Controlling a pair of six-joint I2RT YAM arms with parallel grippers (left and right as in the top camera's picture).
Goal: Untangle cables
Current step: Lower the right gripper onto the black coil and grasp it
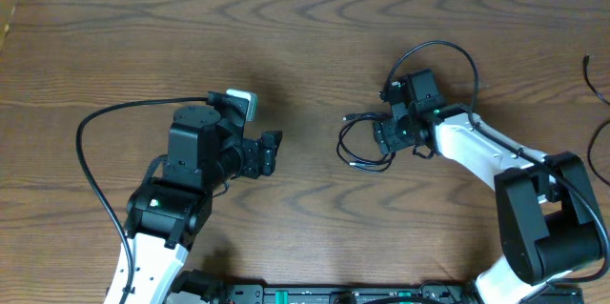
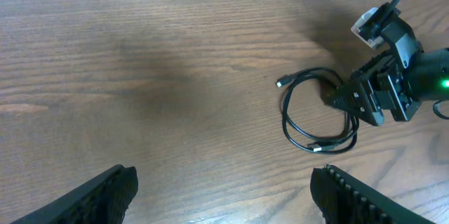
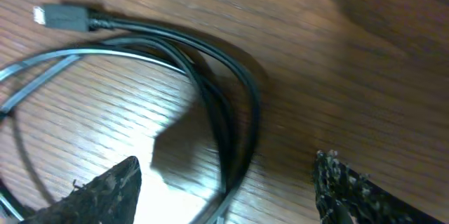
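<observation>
Straddling the cables (image 3: 217, 122), right fingers (image 3: 105, 192) wide, tips cropped; left fingers (image 2: 98, 197) wide, empty.

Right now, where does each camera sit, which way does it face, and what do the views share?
Overhead: above the table, facing straight down; left arm, right arm, left tool, right tool, cables.
Left wrist: on left arm, facing across the table at cables and right tool; foreground: own fingertips.
Right wrist: low, close over the cables; foreground: own fingertips.
Shared: all three show the cables.
</observation>
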